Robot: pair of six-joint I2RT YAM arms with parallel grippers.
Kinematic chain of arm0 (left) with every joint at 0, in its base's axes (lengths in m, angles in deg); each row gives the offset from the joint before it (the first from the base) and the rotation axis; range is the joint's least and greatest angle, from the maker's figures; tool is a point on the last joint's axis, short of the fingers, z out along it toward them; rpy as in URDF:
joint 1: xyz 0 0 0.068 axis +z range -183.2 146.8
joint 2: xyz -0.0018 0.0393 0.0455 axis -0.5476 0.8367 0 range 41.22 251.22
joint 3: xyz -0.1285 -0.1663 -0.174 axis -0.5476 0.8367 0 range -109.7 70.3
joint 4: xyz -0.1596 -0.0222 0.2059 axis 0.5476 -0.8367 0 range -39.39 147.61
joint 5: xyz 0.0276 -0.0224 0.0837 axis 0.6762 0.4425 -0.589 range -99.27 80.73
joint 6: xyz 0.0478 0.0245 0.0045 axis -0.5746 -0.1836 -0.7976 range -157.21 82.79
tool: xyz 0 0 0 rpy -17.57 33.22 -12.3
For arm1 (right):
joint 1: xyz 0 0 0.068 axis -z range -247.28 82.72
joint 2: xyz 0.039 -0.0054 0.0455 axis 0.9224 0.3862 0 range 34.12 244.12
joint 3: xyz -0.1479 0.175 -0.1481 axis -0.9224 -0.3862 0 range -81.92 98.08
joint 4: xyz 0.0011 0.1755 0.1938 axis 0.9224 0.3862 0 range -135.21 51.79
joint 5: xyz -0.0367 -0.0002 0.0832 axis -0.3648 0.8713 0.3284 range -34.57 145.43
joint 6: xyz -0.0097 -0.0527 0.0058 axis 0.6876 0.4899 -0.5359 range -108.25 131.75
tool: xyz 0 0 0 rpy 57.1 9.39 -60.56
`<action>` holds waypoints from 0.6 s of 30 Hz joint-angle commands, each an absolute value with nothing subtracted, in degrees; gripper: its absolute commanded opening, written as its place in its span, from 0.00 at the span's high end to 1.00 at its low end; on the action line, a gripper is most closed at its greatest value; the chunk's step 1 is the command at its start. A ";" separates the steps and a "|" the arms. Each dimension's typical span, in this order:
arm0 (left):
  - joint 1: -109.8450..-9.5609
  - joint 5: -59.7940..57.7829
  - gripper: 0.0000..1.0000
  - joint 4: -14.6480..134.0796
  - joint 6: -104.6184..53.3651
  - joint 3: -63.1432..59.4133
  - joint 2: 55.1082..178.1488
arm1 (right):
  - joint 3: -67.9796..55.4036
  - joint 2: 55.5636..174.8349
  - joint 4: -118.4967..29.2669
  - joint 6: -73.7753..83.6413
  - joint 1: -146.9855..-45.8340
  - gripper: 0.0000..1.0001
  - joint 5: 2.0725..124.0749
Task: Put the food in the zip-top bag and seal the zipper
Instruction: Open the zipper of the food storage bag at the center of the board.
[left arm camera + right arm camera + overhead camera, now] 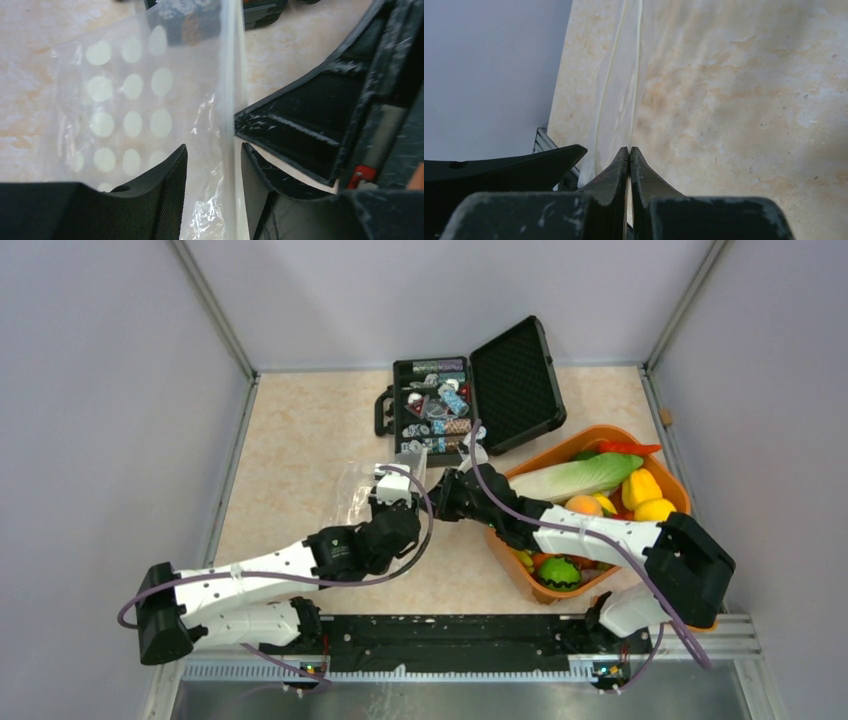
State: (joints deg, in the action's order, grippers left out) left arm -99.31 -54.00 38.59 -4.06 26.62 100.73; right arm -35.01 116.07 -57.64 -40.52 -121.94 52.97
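The clear zip-top bag [355,495] is held up above the table in front of the black case, its pale dots plain in the left wrist view [125,105]. Its zipper [230,75] runs as a whitish strip between the fingers of my left gripper [214,152], which stand apart around it. My right gripper [630,150] is shut on the bag's zipper edge [636,60] close beside the left gripper [400,475]. The food [600,495], among it a yellow pepper [640,488] and a peach [583,505], lies in the orange tub to the right.
An open black case [470,400] of poker chips stands just behind the grippers. The orange tub [520,565] sits under my right arm at the table's right side. Grey walls close in the table left, right and behind.
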 commanded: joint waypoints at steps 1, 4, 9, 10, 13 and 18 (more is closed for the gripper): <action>-99.30 -58.75 0.55 32.76 -2.94 23.38 101.64 | -34.72 112.45 -58.92 -41.51 -122.57 1.00 49.18; -99.30 -61.09 0.56 31.01 -2.24 22.72 103.07 | -34.52 112.32 -58.92 -41.22 -122.61 1.00 49.25; -99.30 -60.55 0.56 27.98 -2.23 19.85 104.57 | -34.11 112.68 -57.64 -41.22 -122.61 1.00 48.30; -99.30 -60.17 0.56 28.05 -2.50 19.61 104.67 | -34.11 112.76 -57.60 -41.31 -122.57 1.00 48.16; -99.30 -57.90 0.58 29.29 -4.26 19.23 104.96 | -34.02 112.73 -57.56 -41.34 -122.61 1.00 48.09; -99.39 -55.47 0.78 29.14 -5.36 17.95 105.73 | -33.93 112.53 -57.43 -41.33 -122.59 1.00 47.79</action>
State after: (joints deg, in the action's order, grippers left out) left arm -99.31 -56.97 29.23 -3.84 20.66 105.03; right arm -35.01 114.32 -56.67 -40.98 -121.94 49.02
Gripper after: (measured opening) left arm 0.268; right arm 0.006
